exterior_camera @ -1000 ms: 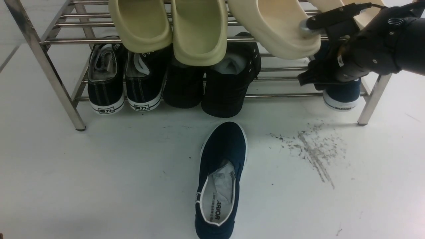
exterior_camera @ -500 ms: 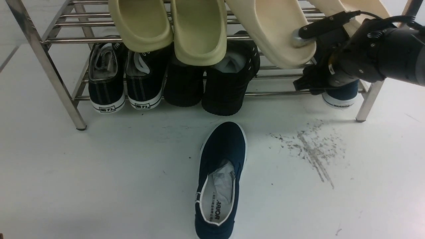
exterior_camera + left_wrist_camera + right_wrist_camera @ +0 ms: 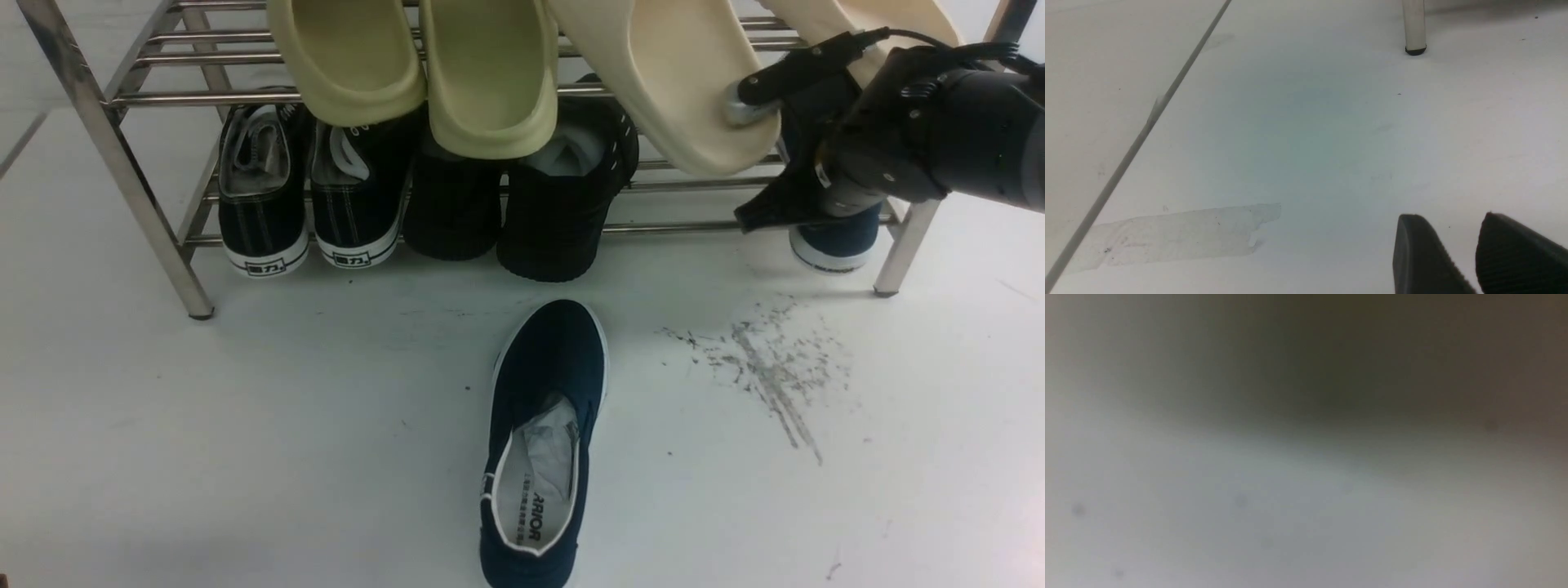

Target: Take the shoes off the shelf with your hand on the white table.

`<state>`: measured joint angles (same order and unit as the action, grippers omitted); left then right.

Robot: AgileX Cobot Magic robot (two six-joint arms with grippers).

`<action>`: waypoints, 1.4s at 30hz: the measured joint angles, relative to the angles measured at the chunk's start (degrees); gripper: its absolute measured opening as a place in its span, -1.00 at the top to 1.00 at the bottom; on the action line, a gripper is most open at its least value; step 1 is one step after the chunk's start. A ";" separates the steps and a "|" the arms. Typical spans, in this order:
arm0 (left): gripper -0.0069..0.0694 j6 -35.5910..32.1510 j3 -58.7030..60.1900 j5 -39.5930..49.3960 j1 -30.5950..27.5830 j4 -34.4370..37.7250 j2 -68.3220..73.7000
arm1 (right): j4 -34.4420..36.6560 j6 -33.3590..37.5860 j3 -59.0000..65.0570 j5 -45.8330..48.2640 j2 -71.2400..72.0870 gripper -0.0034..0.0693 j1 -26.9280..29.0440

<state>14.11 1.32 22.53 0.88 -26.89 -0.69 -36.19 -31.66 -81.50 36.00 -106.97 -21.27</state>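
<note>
The white desk point(image 3: 245, 425) fills nearly every view, matte and bare apart from a patch of dark grey scuff marks point(image 3: 767, 367) on its right side. In the left wrist view a thin grey seam point(image 3: 1147, 126) crosses it, with a strip of clear tape point(image 3: 1175, 237) stuck alongside. The right wrist view is only a blur of grey and shadow.

At the far edge stands the shelf point(image 3: 122, 188), its steel legs on the desk. The top tier carries yellow-green slides point(image 3: 490, 82) and cream slides point(image 3: 678, 90). The lower tier holds black lace-up sneakers point(image 3: 265, 204) and all-black shoes point(image 3: 563, 212).

One navy slip-on point(image 3: 543, 433) lies on the desk in front of the shelf, toe toward it. The second navy slip-on point(image 3: 837, 245) sits at the right end of the lower tier.

The right gripper point(image 3: 755, 216) overlaps that shoe's upper, its jaws drawn into one thin wedge. Whether canvas is caught between them I cannot tell.

The left gripper point(image 3: 1453, 228) hangs low over bare desk. A narrow sliver shows between its tips, so it is part open, not pressed together.
</note>
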 joint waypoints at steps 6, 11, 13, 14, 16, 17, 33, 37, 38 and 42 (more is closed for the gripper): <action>0.19 0.00 0.00 0.00 0.00 0.00 0.00 | 3.24 0.97 0.67 5.66 3.84 0.79 -0.05; 0.19 0.00 0.00 0.00 0.00 0.00 0.00 | 9.22 5.60 0.67 8.85 8.43 0.79 -0.05; 0.19 0.00 0.00 0.00 0.00 0.00 0.00 | 11.55 7.14 0.67 10.03 9.62 0.79 -0.05; 0.19 0.00 0.00 0.00 0.00 0.00 0.00 | 12.55 7.93 0.67 11.08 10.17 0.79 -0.05; 0.19 0.00 0.00 0.00 0.00 0.00 0.00 | 14.72 9.85 0.67 13.79 11.50 0.79 -0.05; 0.19 0.00 0.00 0.00 0.00 0.00 0.00 | 15.63 10.71 0.67 15.44 12.08 0.79 -0.05; 0.19 0.00 0.00 0.00 0.00 0.00 0.00 | 29.31 17.48 0.67 33.58 26.27 0.79 -0.05; 0.19 0.00 0.00 0.00 0.00 0.00 0.00 | 33.38 17.64 1.63 36.57 29.22 0.79 -0.05; 0.19 0.00 0.00 0.00 0.00 0.00 0.00 | 34.07 17.64 1.97 36.57 29.85 0.79 -0.05; 0.19 0.00 0.00 0.00 0.00 0.00 0.00 | 36.19 17.64 4.30 36.51 32.89 0.79 -0.05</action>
<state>14.11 1.32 22.53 0.88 -26.89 -0.69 0.00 -14.03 -77.20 72.51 -74.08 -21.32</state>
